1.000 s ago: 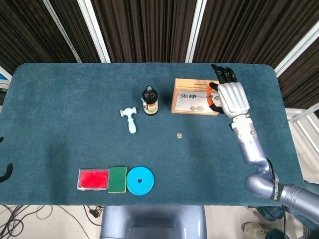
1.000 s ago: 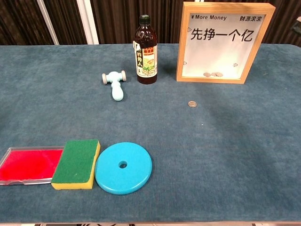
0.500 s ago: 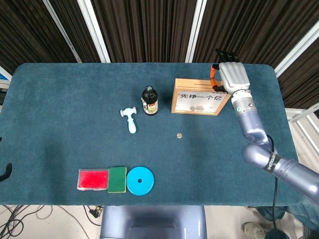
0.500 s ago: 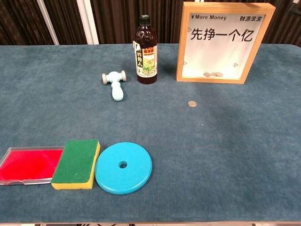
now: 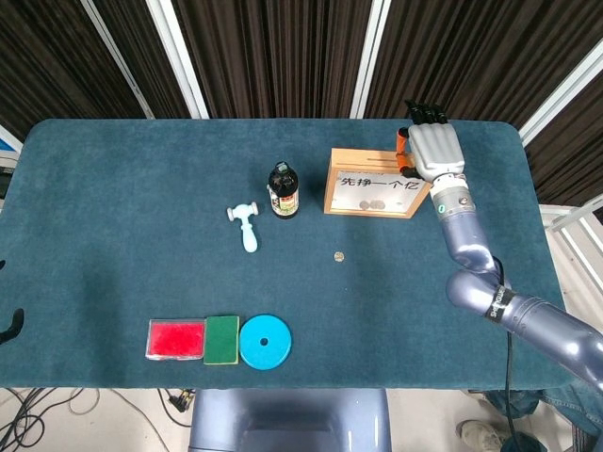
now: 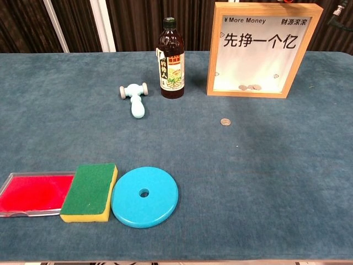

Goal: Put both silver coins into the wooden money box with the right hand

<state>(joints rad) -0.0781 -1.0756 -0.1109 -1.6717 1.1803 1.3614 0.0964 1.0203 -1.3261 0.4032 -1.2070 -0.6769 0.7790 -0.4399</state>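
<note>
Nearest the robot, along the front edge of the blue-carpeted bench (image 6: 265,210), lie 3 things in a row: a flat red rectangular tray (image 6: 33,194), a green-topped yellow sponge (image 6: 90,191) touching its right side, and a flat round blue disc with a centre hole (image 6: 145,196) just beside the sponge.

Further out, a small silver coin (image 6: 225,122) lies flat on the bare cloth, apart from everything else, in front of the money box. To its left, a pale blue toy hammer (image 6: 135,99) lies on its side, and a dark brown glass bottle with a yellow label (image 6: 172,59) stands upright just right of it.

Beyond the coin stands the wooden-framed money box with a clear front and black Chinese lettering (image 6: 260,51), upright; 2 or 3 coins rest on its floor inside.

At the far side, the right robot hand (image 5: 432,152) hangs over the top right end of the box, back of the hand up, dark fingers (image 5: 426,115) pointing away. Whether it holds anything cannot be told. The left robot hand is out of sight but for its dark fingertips at the left edge.
</note>
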